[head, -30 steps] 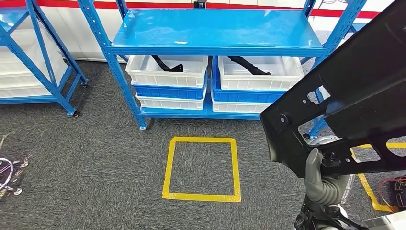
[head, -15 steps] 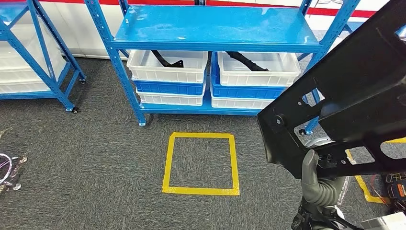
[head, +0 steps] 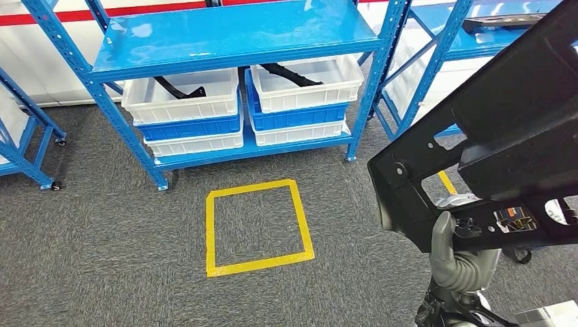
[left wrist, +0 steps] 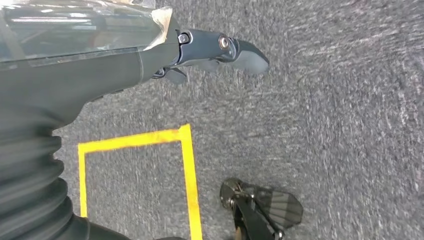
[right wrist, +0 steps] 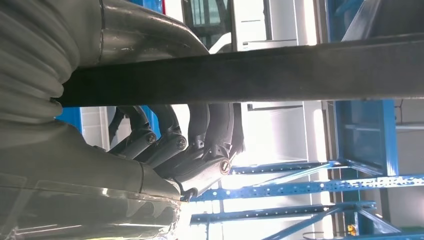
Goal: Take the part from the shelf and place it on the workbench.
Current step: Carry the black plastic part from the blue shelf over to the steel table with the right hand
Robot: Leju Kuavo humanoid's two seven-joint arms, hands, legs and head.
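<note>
Part (head: 504, 129), one large black piece, is being gripped from below by the right hand (head: 455, 259), held up right of one yellow floor square (head: 255, 225); the left hand (left wrist: 220, 50) is hanging released. Shelf (head: 232, 34) has slid leftward since earlier: the camera is turning.

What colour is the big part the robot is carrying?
Black; the part shows best in the head view, held by the right hand.

ahead: blue shelf (head: 232, 41) blocks | before it: open carpet (head: 102, 259), taped square (head: 255, 227)
</note>
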